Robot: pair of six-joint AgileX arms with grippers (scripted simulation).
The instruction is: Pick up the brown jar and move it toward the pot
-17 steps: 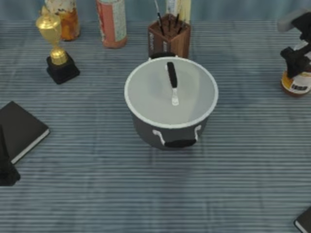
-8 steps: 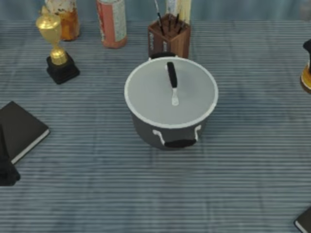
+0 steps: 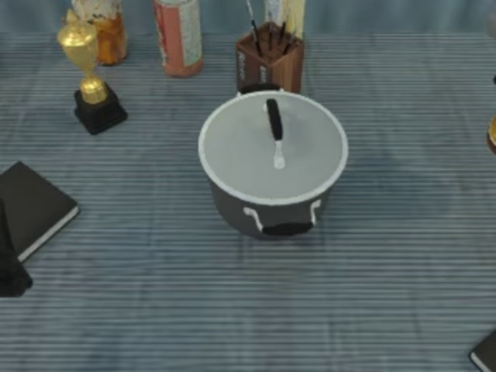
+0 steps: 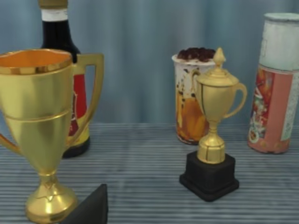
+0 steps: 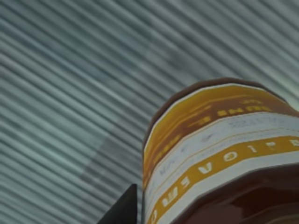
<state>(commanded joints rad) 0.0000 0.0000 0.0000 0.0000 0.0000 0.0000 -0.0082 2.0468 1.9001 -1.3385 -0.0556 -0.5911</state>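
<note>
In the top view, the pot stands in the middle of the surface with its lid on, and the brown jar shows only as a small sliver at the right edge, well apart from the pot. I judge that the jar is already lifted, but the move toward the pot is not done, since the whole width of striped cloth between them is left to cross. That stretch is bare, so nothing seems to stand in the way on the right side. Behind the pot there is a wooden holder with sticks, and further left a pink canister, an orange jar and a gold trophy; a black notebook lies at the left edge. The left end effector rests parked at the left edge, and I cannot tell its fingers. In the left wrist view, 2 trophies appear: a large trophy close to the camera and the small one on a black base, with a dark bottle behind. In the right wrist view, the brown jar fills the lower right of the frame with its yellow-and-white label, seeming to hang above the cloth, and 1 dark finger shows beside it. From this I judge that the right end effector is pinching the jar.
</note>
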